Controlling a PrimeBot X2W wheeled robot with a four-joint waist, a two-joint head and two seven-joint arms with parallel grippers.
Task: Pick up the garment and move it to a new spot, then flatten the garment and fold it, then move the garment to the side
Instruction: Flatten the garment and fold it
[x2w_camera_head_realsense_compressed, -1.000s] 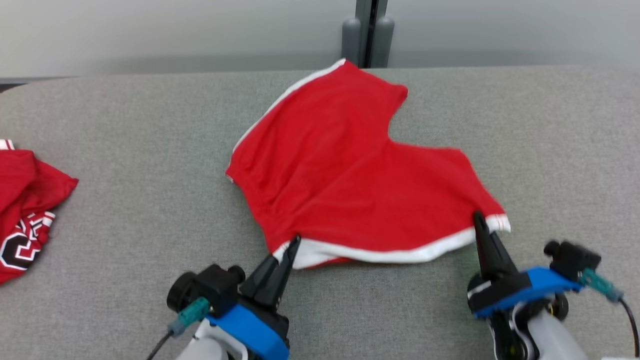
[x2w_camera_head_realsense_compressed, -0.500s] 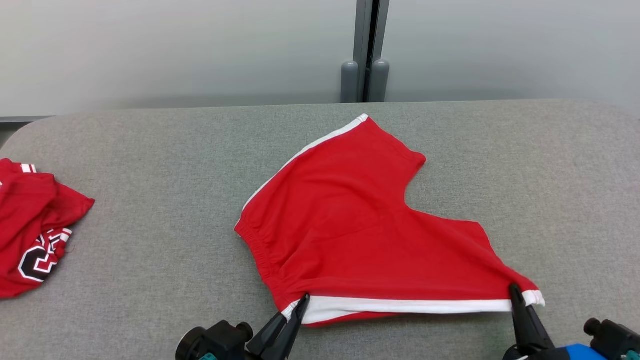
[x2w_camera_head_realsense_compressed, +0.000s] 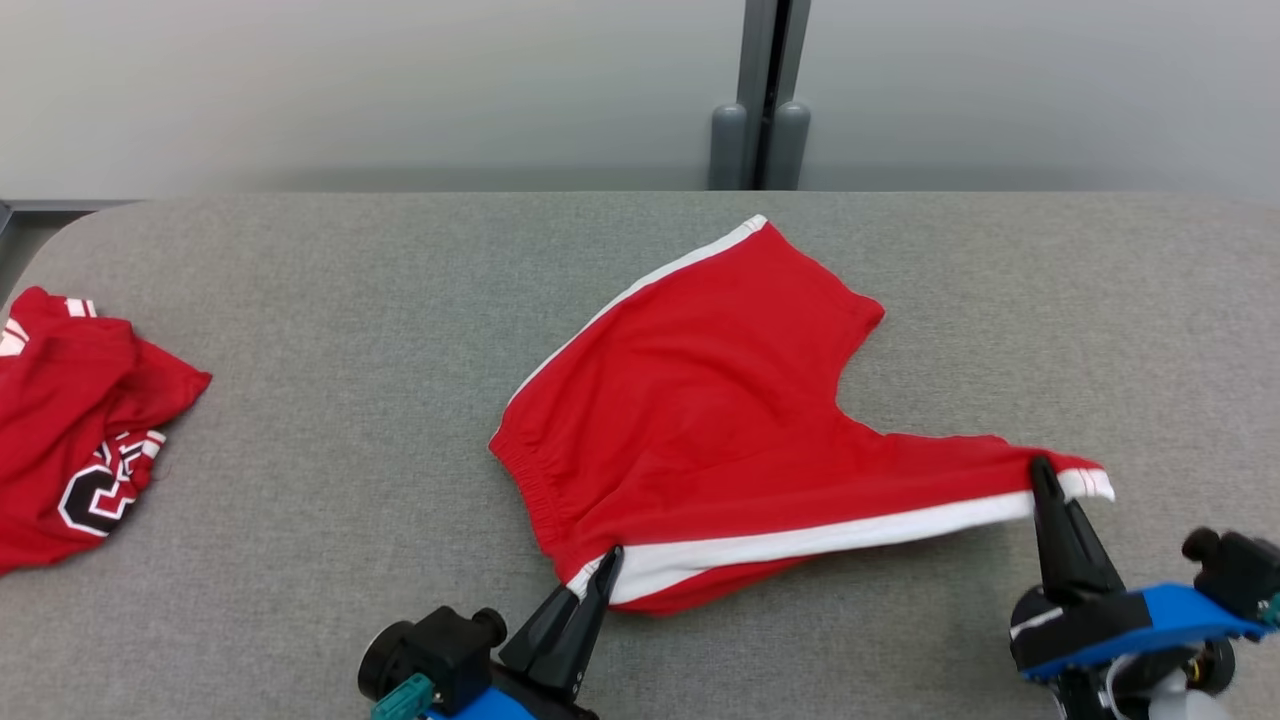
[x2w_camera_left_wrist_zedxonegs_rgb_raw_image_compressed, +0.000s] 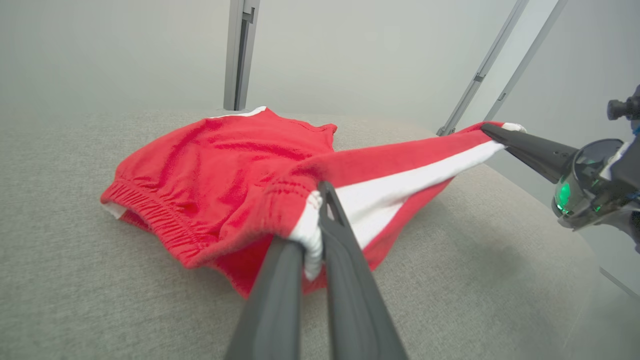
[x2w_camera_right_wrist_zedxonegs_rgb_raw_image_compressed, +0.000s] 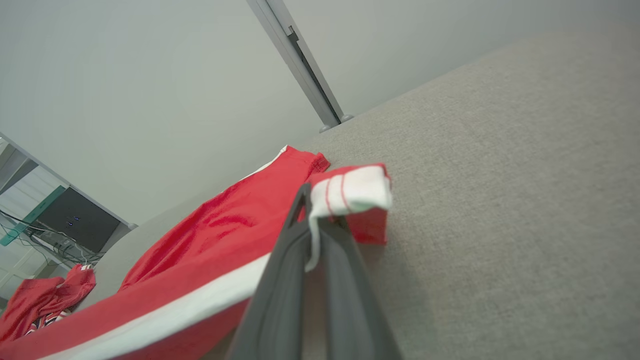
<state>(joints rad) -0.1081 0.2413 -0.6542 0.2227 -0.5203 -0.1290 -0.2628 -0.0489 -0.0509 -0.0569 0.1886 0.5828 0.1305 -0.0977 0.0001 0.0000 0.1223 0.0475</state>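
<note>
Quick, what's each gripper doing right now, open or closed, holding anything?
Left gripper: closed, holding the red shorts at the waistband corner.
Right gripper: closed, holding the red shorts at the leg hem.

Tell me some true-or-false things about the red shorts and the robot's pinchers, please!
1. The left gripper and the right gripper are both shut on the red shorts. True.
2. The red shorts are folded into a neat square. False: they lie spread open, with one side stretched between the grippers.
3. The stripe along the held side is blue. False: it is white.
4. The held side hangs a little above the grey table. True.
5. Another red garment lies crumpled at the table's left end. True.
</note>
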